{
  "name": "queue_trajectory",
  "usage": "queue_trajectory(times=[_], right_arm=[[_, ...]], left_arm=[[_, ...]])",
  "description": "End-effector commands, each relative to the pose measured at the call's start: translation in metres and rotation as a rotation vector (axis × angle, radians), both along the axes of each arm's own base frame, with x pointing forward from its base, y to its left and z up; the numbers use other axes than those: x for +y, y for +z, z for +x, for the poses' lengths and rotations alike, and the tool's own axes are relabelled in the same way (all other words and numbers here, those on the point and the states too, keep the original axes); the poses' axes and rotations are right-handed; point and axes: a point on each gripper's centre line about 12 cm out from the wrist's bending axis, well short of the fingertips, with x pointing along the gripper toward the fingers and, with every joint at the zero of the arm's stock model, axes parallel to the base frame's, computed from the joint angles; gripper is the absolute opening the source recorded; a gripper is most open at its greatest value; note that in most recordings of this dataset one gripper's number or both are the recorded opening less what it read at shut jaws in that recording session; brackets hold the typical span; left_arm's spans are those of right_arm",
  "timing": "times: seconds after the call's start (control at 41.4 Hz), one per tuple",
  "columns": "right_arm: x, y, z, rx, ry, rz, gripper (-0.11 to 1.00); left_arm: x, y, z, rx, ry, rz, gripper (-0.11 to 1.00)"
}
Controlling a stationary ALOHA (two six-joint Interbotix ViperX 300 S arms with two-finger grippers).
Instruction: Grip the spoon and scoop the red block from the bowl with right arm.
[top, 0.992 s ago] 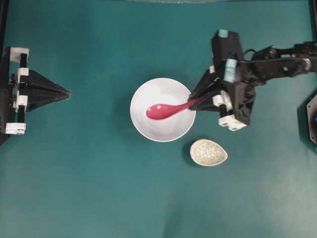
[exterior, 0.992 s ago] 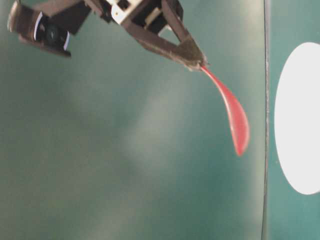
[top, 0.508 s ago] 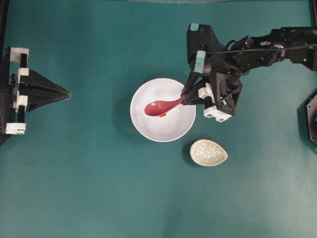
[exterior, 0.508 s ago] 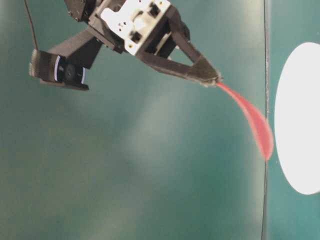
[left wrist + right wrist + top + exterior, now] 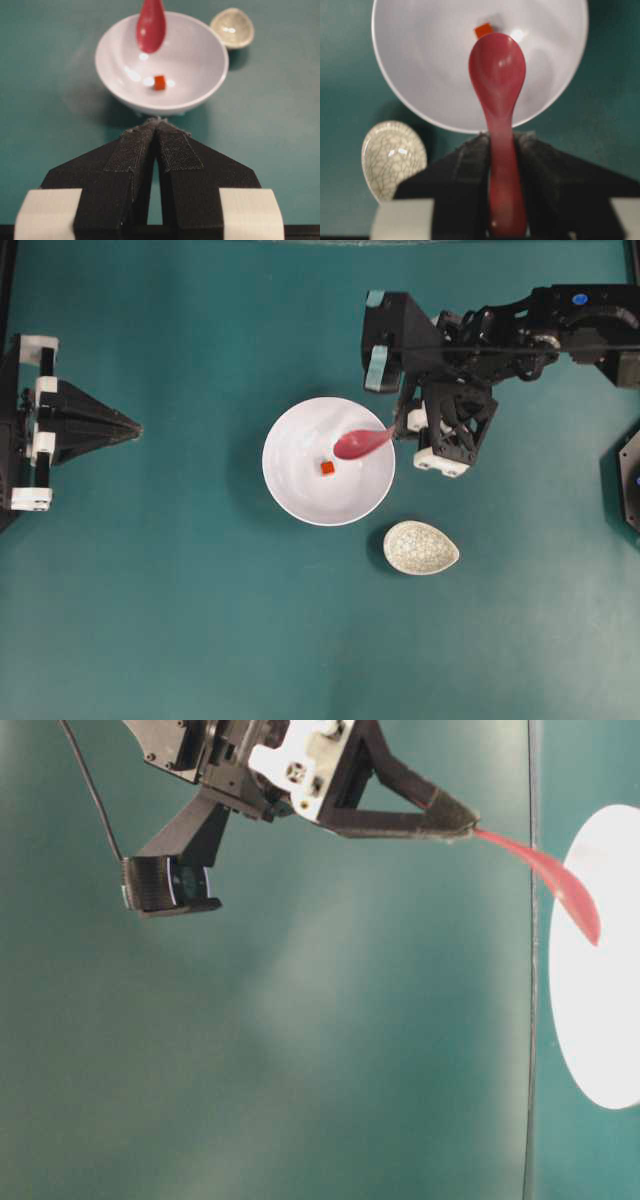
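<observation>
Two right gripper [image 5: 398, 427] fingers clamp the spoon [image 5: 362, 442], scoop pointing into the bowl [image 5: 290, 485].

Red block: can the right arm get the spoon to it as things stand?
Probably yes. The red block lies uncovered in the bowl, and the spoon in the right gripper hangs just beside it, nothing between.

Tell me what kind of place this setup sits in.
Most likely a robot manipulation lab bench, not a kitchen: a plain teal tabletop, two black arms facing each other, the right gripper holding a pink spoon over a white bowl that contains only a red block.
</observation>
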Motion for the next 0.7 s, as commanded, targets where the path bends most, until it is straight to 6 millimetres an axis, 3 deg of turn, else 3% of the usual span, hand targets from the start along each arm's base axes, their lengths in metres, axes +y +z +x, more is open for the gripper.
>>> queue_trajectory(times=[0.0, 0.677], right_arm=[[0.004, 0.01, 0.006, -0.024, 0.02, -0.012, 0.24], [0.012, -0.017, 0.03, 0.088, 0.125, -0.089, 0.24]], left_arm=[[0.001, 0.005, 0.003, -0.014, 0.002, 0.005, 0.0], [0.001, 0.006, 0.003, -0.015, 0.002, 0.005, 0.0]])
